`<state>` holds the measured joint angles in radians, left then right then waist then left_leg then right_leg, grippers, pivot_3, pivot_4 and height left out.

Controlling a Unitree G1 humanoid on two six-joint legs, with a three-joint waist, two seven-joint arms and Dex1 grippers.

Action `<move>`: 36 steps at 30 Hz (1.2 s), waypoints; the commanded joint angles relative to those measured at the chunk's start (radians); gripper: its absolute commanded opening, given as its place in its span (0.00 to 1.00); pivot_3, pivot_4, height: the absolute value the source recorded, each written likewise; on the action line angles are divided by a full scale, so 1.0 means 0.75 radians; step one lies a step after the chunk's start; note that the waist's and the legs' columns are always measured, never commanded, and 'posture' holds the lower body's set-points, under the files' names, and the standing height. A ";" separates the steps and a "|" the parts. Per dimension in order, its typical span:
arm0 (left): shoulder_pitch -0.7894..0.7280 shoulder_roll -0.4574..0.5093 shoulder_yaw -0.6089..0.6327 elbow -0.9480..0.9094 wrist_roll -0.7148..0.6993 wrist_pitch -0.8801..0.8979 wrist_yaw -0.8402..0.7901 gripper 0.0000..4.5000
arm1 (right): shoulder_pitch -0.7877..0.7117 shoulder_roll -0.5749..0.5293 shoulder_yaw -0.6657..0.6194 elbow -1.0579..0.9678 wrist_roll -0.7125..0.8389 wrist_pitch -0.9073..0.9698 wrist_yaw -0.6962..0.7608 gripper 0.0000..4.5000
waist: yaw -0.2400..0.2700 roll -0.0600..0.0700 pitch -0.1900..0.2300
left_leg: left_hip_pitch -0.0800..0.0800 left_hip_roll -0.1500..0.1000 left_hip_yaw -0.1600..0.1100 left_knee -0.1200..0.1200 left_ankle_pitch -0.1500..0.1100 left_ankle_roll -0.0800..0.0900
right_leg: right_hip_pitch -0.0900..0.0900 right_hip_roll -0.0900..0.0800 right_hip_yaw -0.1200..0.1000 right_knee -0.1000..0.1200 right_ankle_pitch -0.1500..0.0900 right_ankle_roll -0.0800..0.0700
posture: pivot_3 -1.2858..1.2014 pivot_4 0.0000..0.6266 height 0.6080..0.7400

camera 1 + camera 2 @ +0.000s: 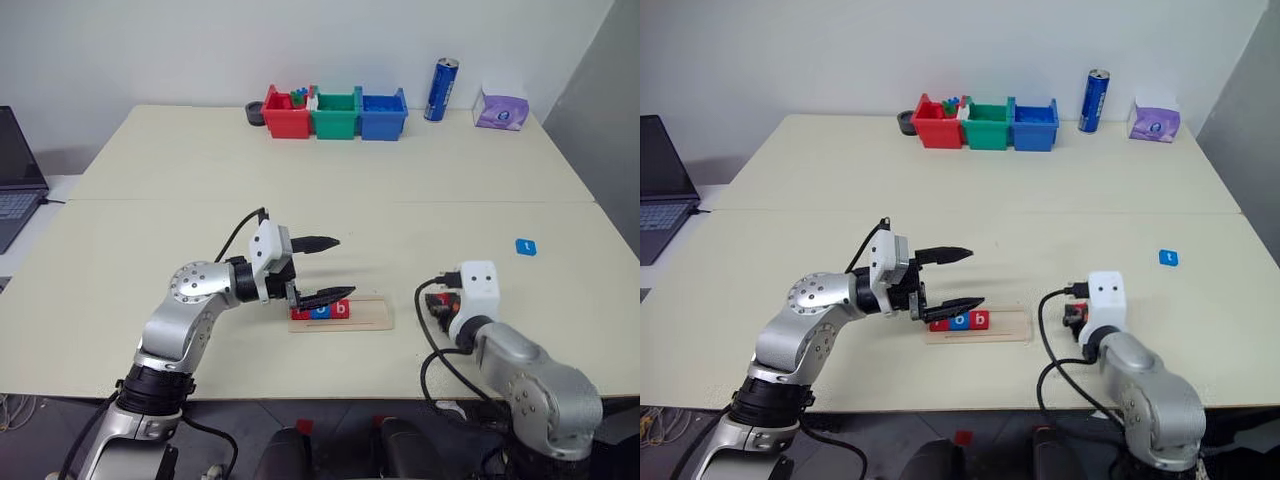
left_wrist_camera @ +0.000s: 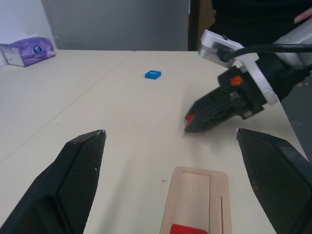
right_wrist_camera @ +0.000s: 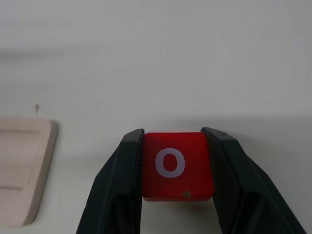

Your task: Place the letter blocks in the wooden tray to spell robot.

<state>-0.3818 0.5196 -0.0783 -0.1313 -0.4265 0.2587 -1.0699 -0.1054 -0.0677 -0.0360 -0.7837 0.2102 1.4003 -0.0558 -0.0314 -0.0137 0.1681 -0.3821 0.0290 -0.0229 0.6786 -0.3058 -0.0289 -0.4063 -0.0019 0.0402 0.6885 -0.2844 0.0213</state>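
Note:
The wooden tray lies near the table's front edge and holds three letter blocks in a row at its left end: a red block, a blue block and a red "b" block. My left gripper hovers open over that end, pointing right, with nothing between its fingers. To the right of the tray, my right gripper is shut on a red "o" block, low over the table. A blue "t" block lies alone farther right.
Red, green and blue bins stand in a row at the back of the table. A blue can and a purple tissue pack are to their right. A laptop sits at the far left.

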 commanded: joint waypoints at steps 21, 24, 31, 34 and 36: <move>0.020 0.027 0.038 -0.091 -0.028 0.017 0.034 1.00 | -0.054 0.015 0.053 -0.031 -0.045 0.073 0.026 0.60 | -0.001 0.000 0.000 | -0.002 0.000 0.000 -0.002 0.000 0.000 | 0.000 0.001 -0.001 -0.008 0.000 0.000 | 0.52 0.24 1.00; 0.015 0.025 0.036 -0.084 -0.025 0.013 0.033 1.00 | -0.061 0.015 0.040 -0.041 -0.041 0.079 0.037 0.85 | -0.001 0.000 0.000 | -0.002 -0.001 0.000 -0.002 0.000 0.000 | 0.000 0.001 -0.001 -0.008 0.000 0.000 | 0.52 0.24 1.00; -0.003 0.020 0.032 -0.060 -0.020 0.003 0.028 1.00 | -0.219 -0.028 -0.127 -0.082 0.003 0.115 0.147 1.00 | -0.001 0.000 0.000 | -0.002 -0.001 0.000 -0.002 0.000 0.000 | 0.000 0.001 -0.001 -0.008 0.000 0.000 | 0.52 0.24 1.00; -0.010 0.017 0.029 -0.049 -0.018 -0.002 0.026 1.00 | -0.364 -0.131 -0.274 -0.014 0.105 0.034 0.330 1.00 | -0.001 0.000 0.000 | -0.002 -0.001 0.000 -0.002 0.000 0.000 | 0.000 0.001 -0.001 -0.008 0.000 0.000 | 0.52 0.24 1.00; -0.014 0.014 0.027 -0.044 -0.018 -0.005 0.024 1.00 | -0.405 -0.247 -0.334 0.065 0.206 -0.073 0.507 1.00 | 0.000 0.000 0.000 | -0.002 -0.001 0.000 -0.002 0.000 0.000 | 0.000 0.001 -0.001 -0.008 0.000 0.000 | 0.52 0.24 1.00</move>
<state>-0.3771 0.5317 -0.0740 -0.1541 -0.4320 0.2739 -1.0511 -0.3990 -0.2208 -0.2443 -0.7553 0.2977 1.4184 0.2188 -0.0314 -0.0135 0.1684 -0.3838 0.0280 -0.0234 0.6767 -0.3061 -0.0284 -0.4054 -0.0014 0.0384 0.6813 -0.2843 0.0213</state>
